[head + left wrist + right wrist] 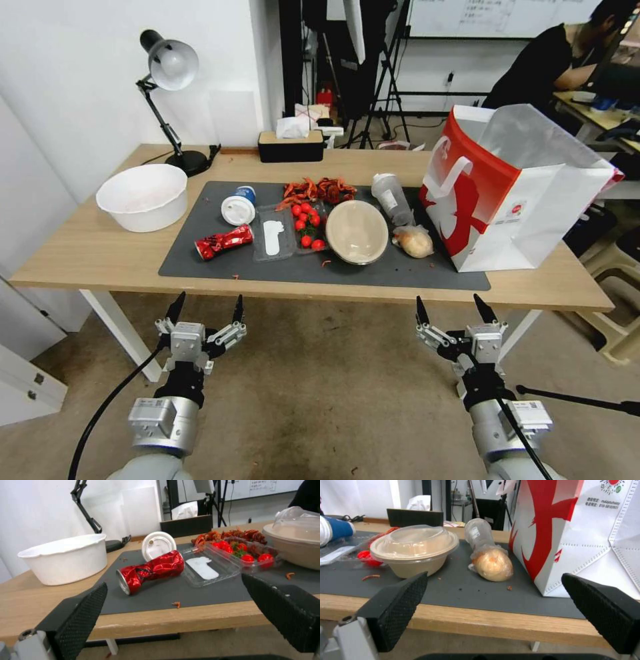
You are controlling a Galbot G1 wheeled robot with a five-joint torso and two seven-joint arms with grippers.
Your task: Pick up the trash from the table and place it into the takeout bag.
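Trash lies on the dark mat of the light-wood table [93,257]: a crushed red can [224,241] [150,571], a white lidded cup with blue label [239,205] on its side, a beige bowl [357,231] [415,551] with a clear lid, a fallen clear plastic cup [392,197] [479,535] and a wrapped tan bun [415,241] [493,564]. The red and white takeout bag [507,193] [580,530] stands open at the mat's right end. My left gripper [207,309] and right gripper [452,308] hang open and empty in front of the table's near edge.
A white tub [142,196] sits on the table's left, with a black desk lamp [170,100] behind it. A clear tray with cherry tomatoes [307,223] and red scraps [317,190] lie mid-mat. A tissue box [291,145] stands at the back edge.
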